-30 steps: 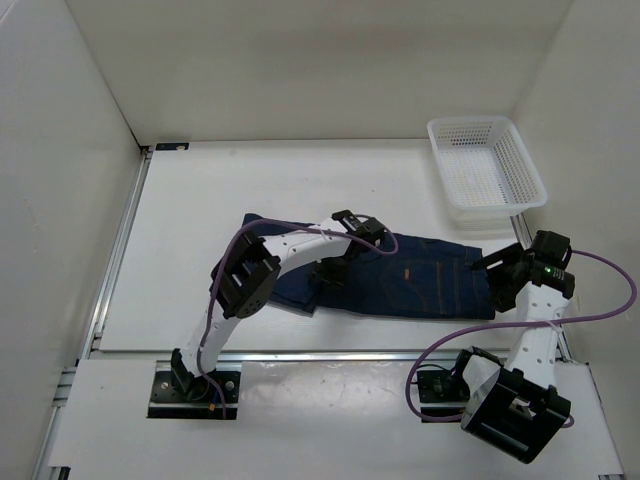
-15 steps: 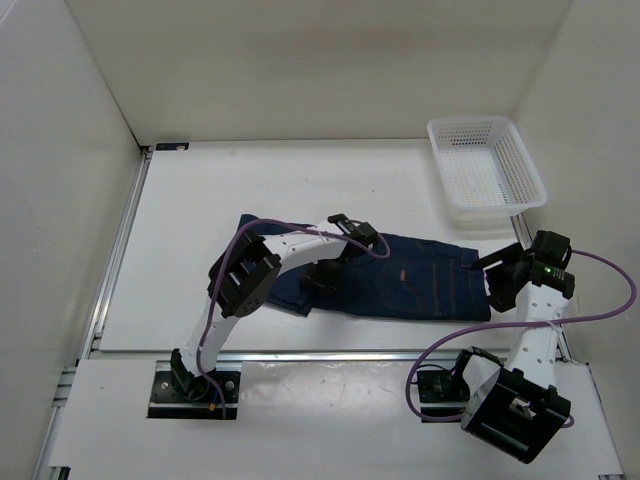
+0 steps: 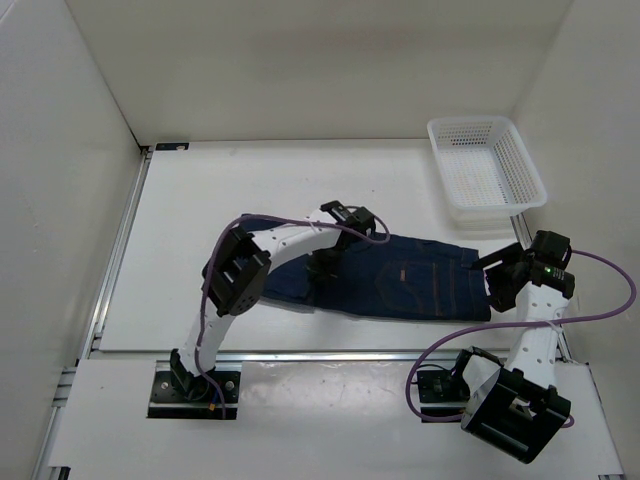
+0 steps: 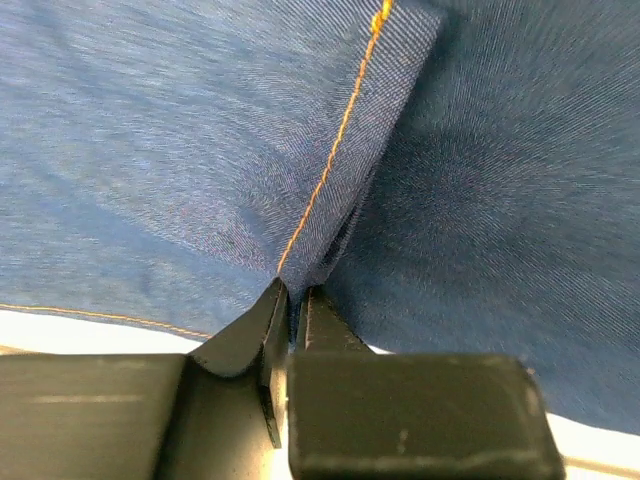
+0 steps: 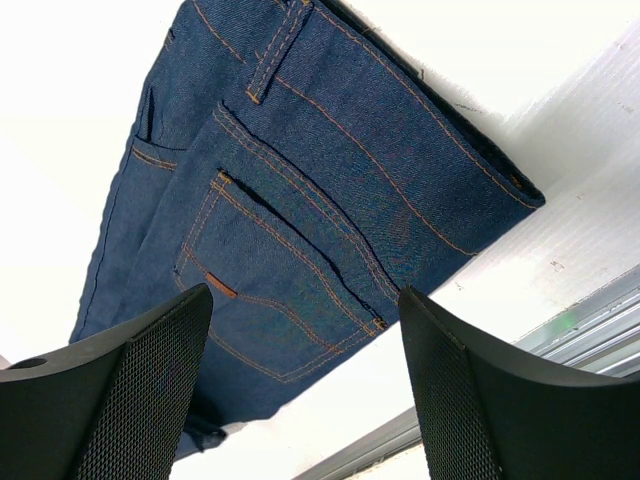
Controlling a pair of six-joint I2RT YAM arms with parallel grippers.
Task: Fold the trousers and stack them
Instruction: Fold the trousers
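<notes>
The trousers (image 3: 420,285), dark blue denim with orange stitching, lie flat across the table's middle, waistband end to the right. My left gripper (image 3: 325,262) is down on their left part. In the left wrist view its jaws (image 4: 295,300) are shut on a raised fold of denim (image 4: 340,170) with an orange seam. My right gripper (image 3: 497,275) hovers open just above the waistband end. In the right wrist view a back pocket (image 5: 270,270) shows between the mesh-padded fingers (image 5: 140,390), which hold nothing.
A white mesh basket (image 3: 485,165) stands at the back right of the table. A metal rail (image 3: 330,352) runs along the near edge, and white walls close in the sides and back.
My left gripper has closed on a fold of the denim and shifted slightly left and back. The trousers' left end looks much as it did. The right arm has stayed still.
</notes>
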